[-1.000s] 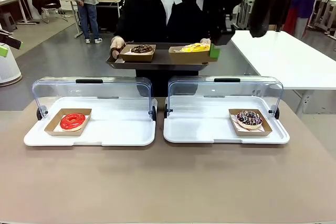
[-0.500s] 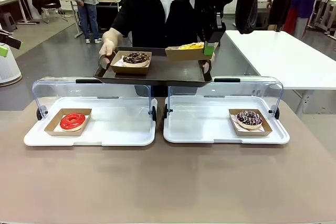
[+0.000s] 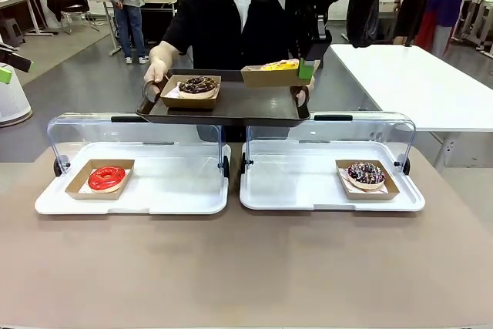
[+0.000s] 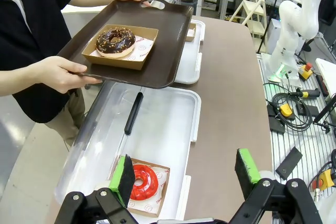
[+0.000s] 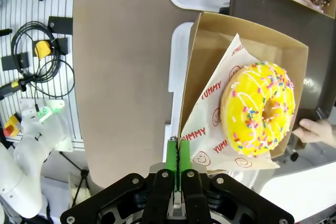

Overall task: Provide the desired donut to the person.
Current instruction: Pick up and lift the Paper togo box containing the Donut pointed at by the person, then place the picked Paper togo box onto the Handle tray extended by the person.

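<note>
The table is brown and smooth. Two white trays with clear lids tipped back sit on it side by side. The left tray has a red donut in a small cardboard box. The right tray has a chocolate donut with sprinkles in its own box. Behind the table the floor is grey, and a long white table stands off to one side.

The person in the black shirt stands at the far side and holds a dark tray up in both hands, above the white trays. A chocolate donut in a box sits on the dark tray.

The right gripper is squeezed tight on the edge of a cardboard box. In that box lies the yellow donut with coloured sprinkles, on a paper with "YUMMY" printed on it. In the front view this box is at the dark tray's far right corner, and I cannot tell if it rests on the tray or is just above it.

The left gripper hangs wide apart off to the left of the white trays and holds nothing.

The right arm hides part of the person's chest. One of the person's hands peeks in at the edge of the right wrist view.
</note>
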### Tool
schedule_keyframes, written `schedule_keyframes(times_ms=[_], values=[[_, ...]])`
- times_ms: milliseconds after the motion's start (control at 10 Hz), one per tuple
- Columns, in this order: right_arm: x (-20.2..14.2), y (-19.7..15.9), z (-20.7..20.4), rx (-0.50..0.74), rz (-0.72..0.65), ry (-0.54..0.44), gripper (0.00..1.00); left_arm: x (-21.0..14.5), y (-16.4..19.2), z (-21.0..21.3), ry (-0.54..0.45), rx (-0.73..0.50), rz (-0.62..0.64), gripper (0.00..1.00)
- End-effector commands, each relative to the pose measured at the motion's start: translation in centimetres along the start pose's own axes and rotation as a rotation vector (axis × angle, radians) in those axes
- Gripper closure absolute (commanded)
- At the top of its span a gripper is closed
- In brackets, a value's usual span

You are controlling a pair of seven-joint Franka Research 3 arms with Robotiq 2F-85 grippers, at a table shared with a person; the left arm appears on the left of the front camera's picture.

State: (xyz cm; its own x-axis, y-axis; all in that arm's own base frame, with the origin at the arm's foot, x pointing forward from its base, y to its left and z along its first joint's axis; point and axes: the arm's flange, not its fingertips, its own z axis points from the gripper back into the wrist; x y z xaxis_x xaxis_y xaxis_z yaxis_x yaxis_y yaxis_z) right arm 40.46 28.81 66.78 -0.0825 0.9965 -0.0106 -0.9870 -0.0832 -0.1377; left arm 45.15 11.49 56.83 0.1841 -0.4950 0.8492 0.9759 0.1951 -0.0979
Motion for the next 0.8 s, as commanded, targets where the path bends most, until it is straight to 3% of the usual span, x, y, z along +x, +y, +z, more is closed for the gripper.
schedule_keyframes(times_ms=[0, 700], values=[[-0.41, 0.36, -0.33, 0.001, 0.01, -0.001, 1.0, 0.06, -0.21, 0.08, -0.001, 0.001, 0.009, 0.0], [-0.41, 0.36, -0.33, 0.001, 0.01, -0.001, 1.0, 0.06, -0.21, 0.08, -0.001, 0.001, 0.009, 0.0]])
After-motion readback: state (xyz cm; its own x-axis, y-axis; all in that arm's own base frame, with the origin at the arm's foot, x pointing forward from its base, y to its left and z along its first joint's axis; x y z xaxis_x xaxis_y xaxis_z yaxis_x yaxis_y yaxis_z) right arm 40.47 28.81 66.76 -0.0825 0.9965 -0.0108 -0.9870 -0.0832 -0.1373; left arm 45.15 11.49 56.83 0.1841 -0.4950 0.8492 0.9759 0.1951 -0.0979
